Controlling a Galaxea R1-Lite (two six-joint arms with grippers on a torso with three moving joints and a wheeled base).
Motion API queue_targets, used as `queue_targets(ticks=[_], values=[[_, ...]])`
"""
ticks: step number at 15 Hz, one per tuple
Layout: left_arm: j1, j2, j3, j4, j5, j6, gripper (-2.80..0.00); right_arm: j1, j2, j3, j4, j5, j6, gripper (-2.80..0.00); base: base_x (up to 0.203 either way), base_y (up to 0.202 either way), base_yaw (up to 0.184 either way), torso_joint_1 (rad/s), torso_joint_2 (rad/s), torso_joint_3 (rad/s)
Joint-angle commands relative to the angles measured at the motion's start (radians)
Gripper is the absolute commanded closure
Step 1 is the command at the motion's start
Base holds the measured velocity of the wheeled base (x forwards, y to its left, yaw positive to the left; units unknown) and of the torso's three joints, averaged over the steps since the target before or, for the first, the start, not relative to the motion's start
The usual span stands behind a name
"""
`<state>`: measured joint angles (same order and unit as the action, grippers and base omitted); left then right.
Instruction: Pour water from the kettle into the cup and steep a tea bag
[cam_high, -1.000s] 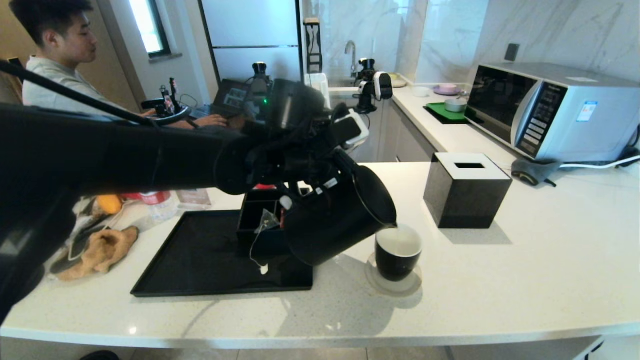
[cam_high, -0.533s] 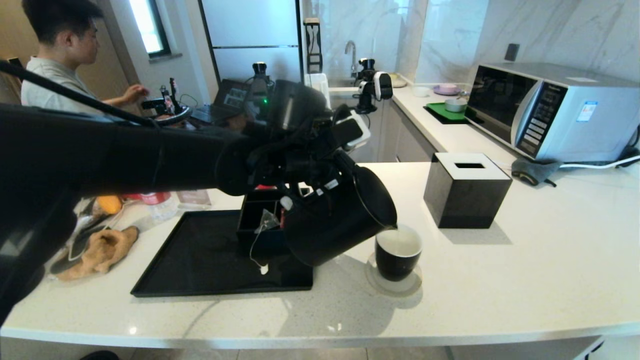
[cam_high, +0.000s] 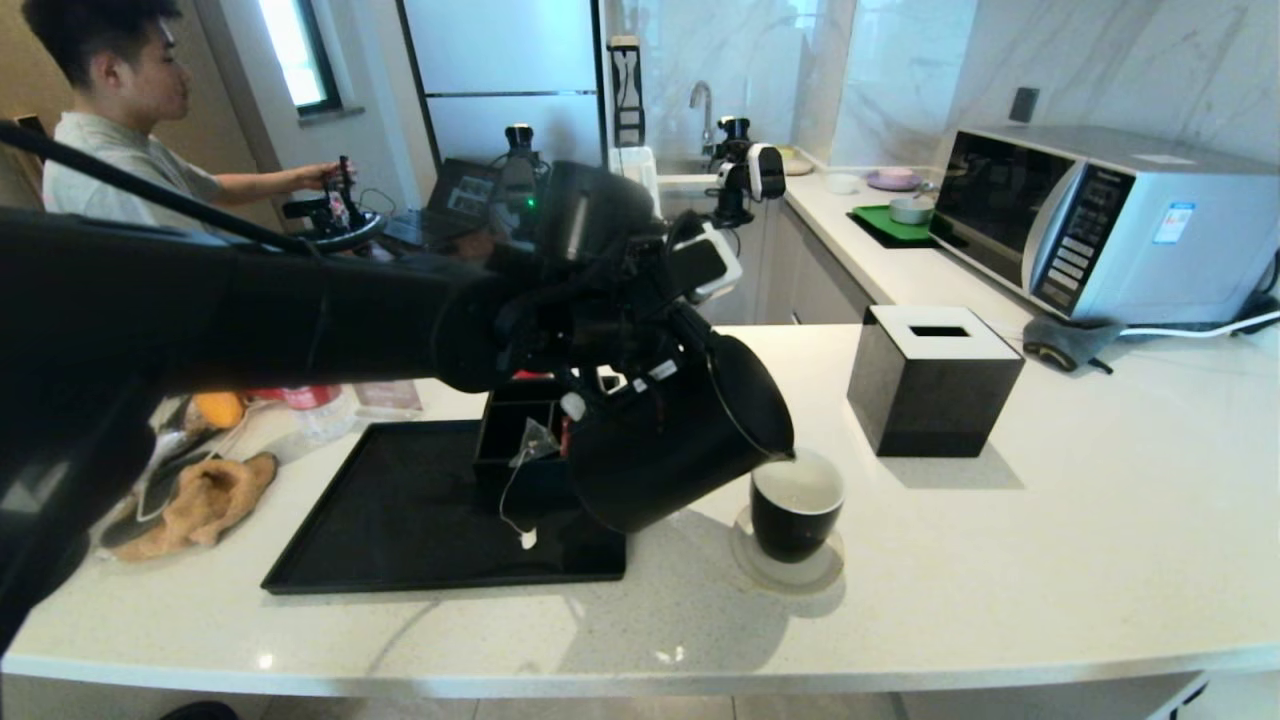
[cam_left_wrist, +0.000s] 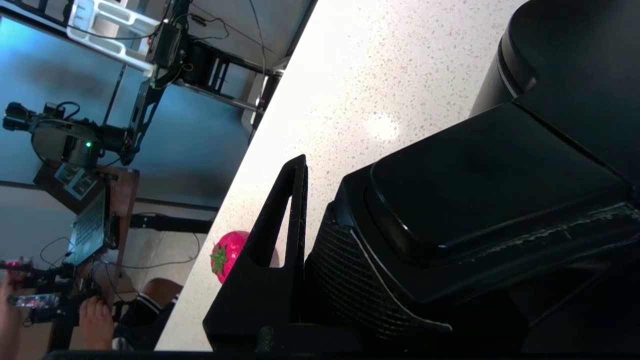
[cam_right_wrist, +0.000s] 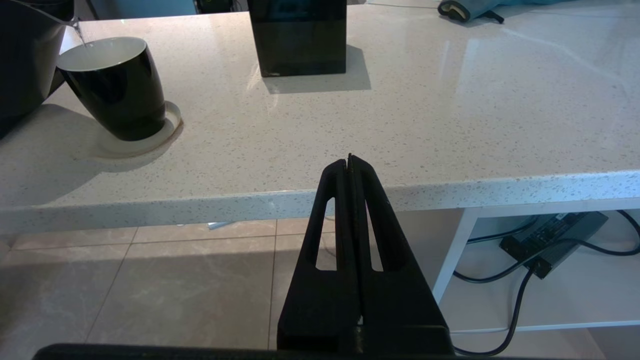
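Observation:
The black kettle (cam_high: 670, 450) hangs tilted over the counter, its spout just above the rim of the cup (cam_high: 797, 505). A thin stream of water runs from the spout into the cup (cam_right_wrist: 115, 85). My left gripper (cam_high: 625, 375) is shut on the kettle's handle (cam_left_wrist: 450, 225), with one finger (cam_left_wrist: 295, 210) showing beside it. The tea bag (cam_high: 537, 440) is draped over the edge of a black organiser box, and its string hangs down to a white tag (cam_high: 527, 540). My right gripper (cam_right_wrist: 350, 160) is shut and empty, low in front of the counter's edge.
The cup stands on a round coaster (cam_high: 790, 575). A black tray (cam_high: 400, 520) lies left of it and a black tissue box (cam_high: 933, 380) behind it on the right. Farther right is a microwave (cam_high: 1110, 220). A cloth (cam_high: 200, 500) and a bottle (cam_high: 315, 405) lie at the left.
The kettle and both arms hold their pose, tilted over the cup. Only the person at the back left has moved his arm.

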<state>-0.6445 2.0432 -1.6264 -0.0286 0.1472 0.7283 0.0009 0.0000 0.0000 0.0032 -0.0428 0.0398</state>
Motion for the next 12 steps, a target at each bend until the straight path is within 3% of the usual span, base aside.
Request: queue_targets(ticks=[1,12], values=[[0.000,0.002,0.000,-0.001,0.006,0.009,0.00,0.001,0.000,0.000,0.000,-0.002,0.000,0.00,0.000,0.000,0.000,0.000,0.00,0.000],[0.000,0.002,0.002,-0.004,0.012,0.033,0.00,0.001,0.000,0.000,0.000,0.000,0.000,0.00,0.000,0.000,0.000,0.000,0.00,0.000]])
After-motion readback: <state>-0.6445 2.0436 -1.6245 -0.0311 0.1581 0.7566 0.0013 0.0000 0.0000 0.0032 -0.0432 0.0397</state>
